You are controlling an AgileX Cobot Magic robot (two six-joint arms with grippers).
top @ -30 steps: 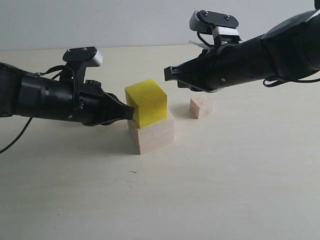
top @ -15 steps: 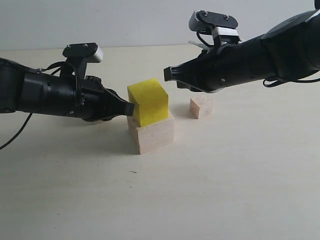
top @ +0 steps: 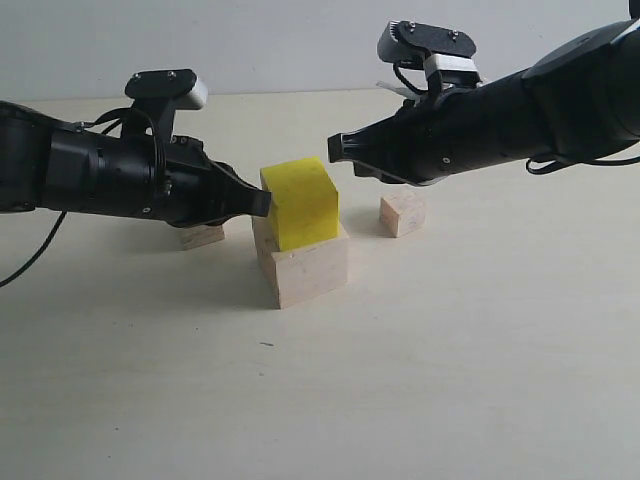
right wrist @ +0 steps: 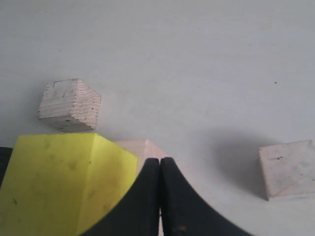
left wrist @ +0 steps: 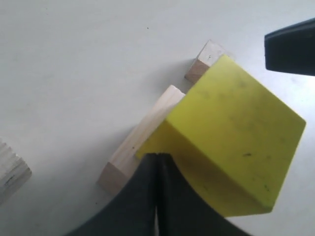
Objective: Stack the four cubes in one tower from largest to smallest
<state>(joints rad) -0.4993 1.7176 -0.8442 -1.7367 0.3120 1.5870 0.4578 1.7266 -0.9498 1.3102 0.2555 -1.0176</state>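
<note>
Yellow cube (top: 302, 203) sits on top of the pale wood cube (top: 308, 270) near the middle of the counter (top: 450, 380), the two making the lower part of the tower. Its sides look equal, so no axis is longer than another. It is twisted out of line with the block beneath: in the exterior view one vertical edge points toward the camera, and in the left wrist view a corner of the pale cube sticks out from under it. Its colour is a bright, even yellow with a few small dark specks, and its edges are sharp.

Pressed against its left face is the left gripper (top: 264, 203), fingers closed tip to tip with nothing between them. The right gripper (top: 337, 148) hangs above and to the right of the yellow cube, clear of it, also closed and empty.

Just left of the pale cube and partly hidden under the left arm, the plywood cube (right wrist: 71, 104) rests on the counter and shows layered grain. To the right, apart from the stack, the small tan cube (top: 403, 213) stands below the right arm.
</note>
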